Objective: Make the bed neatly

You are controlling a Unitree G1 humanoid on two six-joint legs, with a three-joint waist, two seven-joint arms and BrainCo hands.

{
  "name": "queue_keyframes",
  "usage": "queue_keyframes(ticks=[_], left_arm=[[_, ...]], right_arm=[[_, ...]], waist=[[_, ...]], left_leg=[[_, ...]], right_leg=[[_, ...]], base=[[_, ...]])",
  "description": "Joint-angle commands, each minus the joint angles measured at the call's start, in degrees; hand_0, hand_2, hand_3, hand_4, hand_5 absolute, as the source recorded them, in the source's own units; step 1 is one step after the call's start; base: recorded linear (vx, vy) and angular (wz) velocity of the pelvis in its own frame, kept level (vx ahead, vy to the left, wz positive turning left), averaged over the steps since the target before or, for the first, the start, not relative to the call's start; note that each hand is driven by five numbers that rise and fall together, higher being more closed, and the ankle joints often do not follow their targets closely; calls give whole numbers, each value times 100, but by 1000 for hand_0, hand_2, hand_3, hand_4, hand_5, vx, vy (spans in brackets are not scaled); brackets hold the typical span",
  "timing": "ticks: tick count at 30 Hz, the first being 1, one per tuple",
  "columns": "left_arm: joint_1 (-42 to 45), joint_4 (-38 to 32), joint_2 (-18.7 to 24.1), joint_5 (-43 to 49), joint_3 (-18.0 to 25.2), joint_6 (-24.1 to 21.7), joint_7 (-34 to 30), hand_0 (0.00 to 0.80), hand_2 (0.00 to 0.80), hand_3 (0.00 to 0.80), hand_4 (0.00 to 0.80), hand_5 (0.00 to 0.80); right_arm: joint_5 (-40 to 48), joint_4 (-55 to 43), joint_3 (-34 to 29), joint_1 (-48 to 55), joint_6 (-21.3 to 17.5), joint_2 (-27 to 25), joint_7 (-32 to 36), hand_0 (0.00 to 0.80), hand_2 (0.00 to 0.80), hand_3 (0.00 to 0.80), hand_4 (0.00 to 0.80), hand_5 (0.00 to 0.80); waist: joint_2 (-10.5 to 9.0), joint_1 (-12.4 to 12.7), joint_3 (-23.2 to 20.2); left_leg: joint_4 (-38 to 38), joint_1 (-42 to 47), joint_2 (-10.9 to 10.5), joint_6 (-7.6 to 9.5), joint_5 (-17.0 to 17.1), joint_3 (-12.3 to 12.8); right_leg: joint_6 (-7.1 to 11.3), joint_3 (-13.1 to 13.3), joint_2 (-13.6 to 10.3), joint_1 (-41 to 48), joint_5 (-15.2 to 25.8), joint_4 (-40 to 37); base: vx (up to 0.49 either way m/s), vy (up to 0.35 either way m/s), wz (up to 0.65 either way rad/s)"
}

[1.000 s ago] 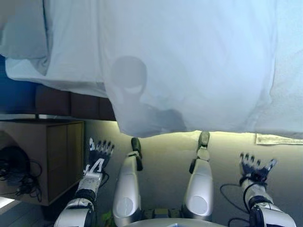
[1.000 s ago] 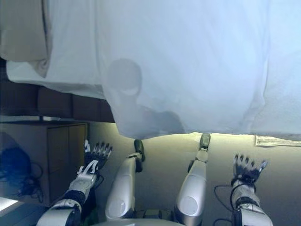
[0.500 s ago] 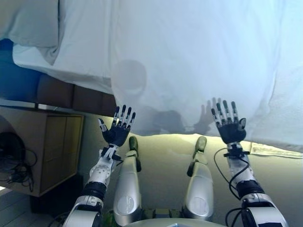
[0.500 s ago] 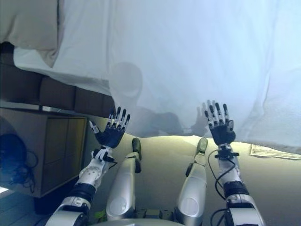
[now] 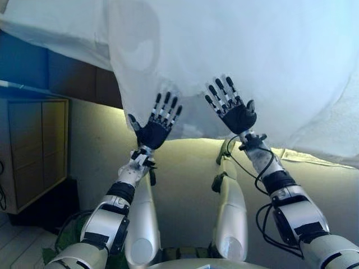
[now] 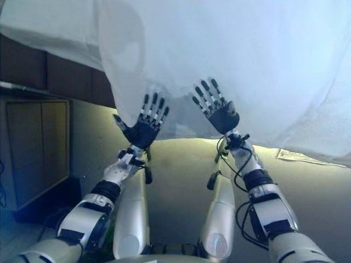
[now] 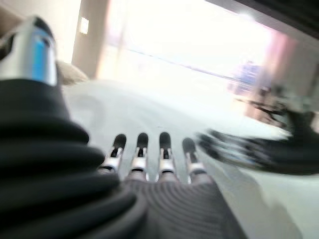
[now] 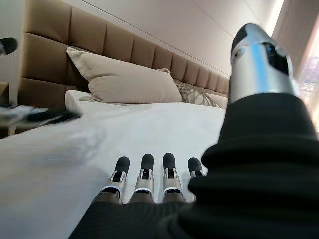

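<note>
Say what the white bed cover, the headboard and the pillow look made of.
White bed cover: soft matte woven cloth, going by its folds and creases. Headboard: padded tan upholstery, leather or fabric unclear, stitched into vertical panels. Pillow: beige cloth, plump and slightly wrinkled.

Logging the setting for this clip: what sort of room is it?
Most likely a bedroom, perhaps a hotel room: a bed with a white sheet, a beige pillow against a padded headboard, and a wooden cabinet beside it.
</note>
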Motion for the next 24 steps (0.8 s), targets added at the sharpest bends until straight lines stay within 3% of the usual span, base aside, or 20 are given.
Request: queue_keyframes(ticks=[1, 7, 13, 19, 24], left_arm=[[-496, -260, 122, -12, -50, -54, 13, 0, 0, 0, 0, 0], [-483, -109, 282, 19, -128, -77, 196, 0, 0, 0, 0, 0], [-784, 399, 605, 486, -153, -86, 861, 0, 0, 0, 0, 0], [-783, 890, 763, 734, -243, -141, 1948, 0, 0, 0, 0, 0], [-677, 1050, 913, 1139, -238, -239, 2056, 0, 0, 0, 0, 0]], right_arm=[[359, 16, -87, -213, 114, -528, 136, 0, 0, 0, 0, 0], [231, 611, -202, -241, 297, -658, 24, 0, 0, 0, 0, 0], [405, 1671, -536, -282, 400, -932, -42, 0, 0, 0, 0, 0], [595, 2268, -928, -99, 372, -1128, -961, 0, 0, 0, 0, 0], [822, 2319, -1125, 107, 381, -1352, -1336, 0, 0, 0, 0, 0]], waist=[[213, 154, 43], [356, 100, 43], [454, -15, 43], [615, -103, 43], [714, -197, 43]], left_leg=[[-677, -393, -148, 33, 906, -106], [-336, -967, -157, 38, 796, -118], [-114, -1454, -62, 8, 724, -94], [-88, -1646, -24, 6, 710, -14], [-72, -1683, 14, -16, 723, 76]], right_leg=[[324, 51, -316, -336, 77, 338], [309, 156, -317, -975, 12, 570], [296, 298, -320, -1549, -13, 834], [298, 426, -314, -1893, -45, 958], [281, 564, -312, -2057, -19, 1009]], base=[[-32, 78, 1], [-21, 97, -3], [-39, 68, -3], [-24, 77, -5], [-19, 116, -5]])
